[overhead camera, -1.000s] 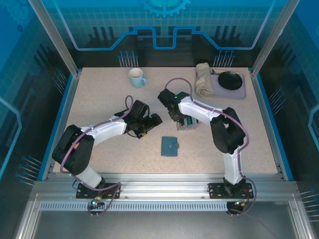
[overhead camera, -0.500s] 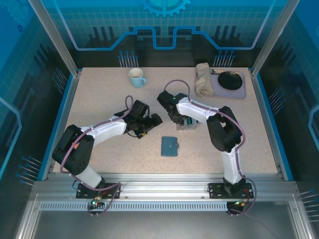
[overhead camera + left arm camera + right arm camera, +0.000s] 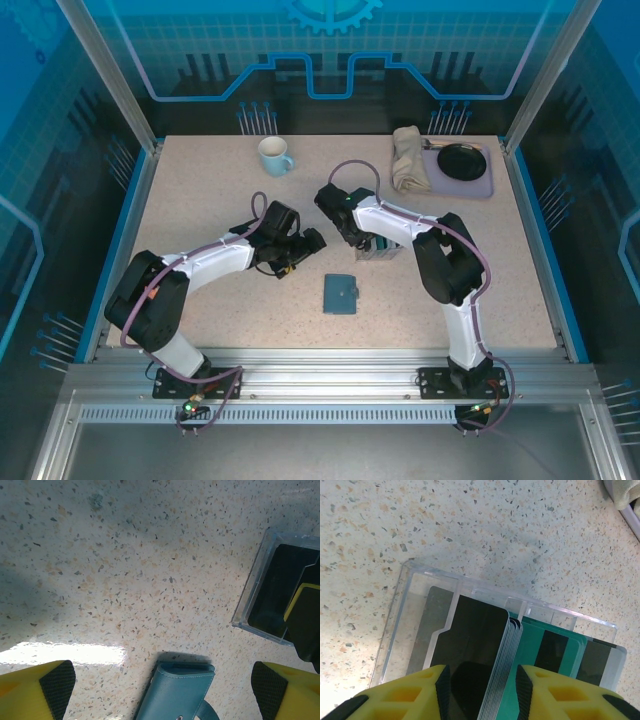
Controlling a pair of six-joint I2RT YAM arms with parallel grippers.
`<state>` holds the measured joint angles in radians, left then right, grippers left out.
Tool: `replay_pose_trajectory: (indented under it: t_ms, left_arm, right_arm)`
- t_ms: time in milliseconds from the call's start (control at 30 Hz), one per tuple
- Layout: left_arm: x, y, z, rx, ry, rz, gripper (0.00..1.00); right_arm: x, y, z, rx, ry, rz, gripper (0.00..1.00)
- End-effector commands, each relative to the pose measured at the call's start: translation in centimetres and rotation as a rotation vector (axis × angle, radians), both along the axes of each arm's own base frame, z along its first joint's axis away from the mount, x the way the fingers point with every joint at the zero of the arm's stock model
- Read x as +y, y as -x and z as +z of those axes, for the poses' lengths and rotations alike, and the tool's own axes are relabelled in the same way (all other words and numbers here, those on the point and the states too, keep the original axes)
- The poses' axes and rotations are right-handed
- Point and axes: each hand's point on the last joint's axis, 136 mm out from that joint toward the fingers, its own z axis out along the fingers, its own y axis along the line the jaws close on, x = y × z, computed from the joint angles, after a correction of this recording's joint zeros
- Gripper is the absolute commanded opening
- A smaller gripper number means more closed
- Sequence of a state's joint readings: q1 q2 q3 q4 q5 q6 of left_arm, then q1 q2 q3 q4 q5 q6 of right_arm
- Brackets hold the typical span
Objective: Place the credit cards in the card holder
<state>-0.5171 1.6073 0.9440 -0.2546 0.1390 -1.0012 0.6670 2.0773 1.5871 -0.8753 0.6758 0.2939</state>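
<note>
The card holder [image 3: 341, 294] is a shut teal wallet lying flat at the table's middle front. Its folded end [image 3: 182, 687] sits below and between my left gripper's [image 3: 163, 685] widely open, empty pads. That left gripper [image 3: 305, 245] hovers up and left of the wallet. The credit cards stand in a clear rack [image 3: 381, 247]: a dark stack [image 3: 475, 650] and teal cards [image 3: 545, 650] behind it. My right gripper [image 3: 481, 692] is over the rack [image 3: 420, 590], open, its pads straddling the dark stack, and I see no squeeze on it. From above, the right gripper [image 3: 362, 243] covers the rack's left end.
A pale blue mug [image 3: 273, 155] stands at the back left. At the back right, a folded beige cloth [image 3: 407, 160] lies against a purple tray [image 3: 485, 182] holding a black dish [image 3: 461, 160]. The rack's corner [image 3: 250, 587] is close to the left gripper's right finger.
The right arm's elbow has drifted slightly left while its gripper stays at the rack. The left arm and the wallet have not moved.
</note>
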Motion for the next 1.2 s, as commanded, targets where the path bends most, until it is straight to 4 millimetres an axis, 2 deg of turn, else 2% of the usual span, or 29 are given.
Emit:
replay_pose_trajectory:
  t_ms: [0,167,233,767,1167]
  left_arm:
    - [-0.34,0.06,0.41,0.003,0.028,0.002,0.94]
    - [-0.33,0.00,0.43,0.001,0.029,0.003,0.94]
    - [-0.37,0.06,0.37,0.004,0.029,0.003,0.94]
    - [-0.58,-0.05,0.49,0.003,0.038,-0.002,0.94]
    - [-0.85,-0.28,0.51,0.004,0.046,-0.006,0.94]
  right_arm:
    - [-0.41,0.04,1.16,-0.014,0.033,0.001,0.41]
    - [-0.73,0.14,1.54,-0.021,0.043,0.002,0.40]
    - [-0.71,0.23,1.54,-0.018,0.036,0.003,0.36]
    - [-1.00,0.47,1.72,-0.022,0.039,-0.005,0.34]
    - [-1.28,0.67,2.09,-0.025,0.039,-0.004,0.26]
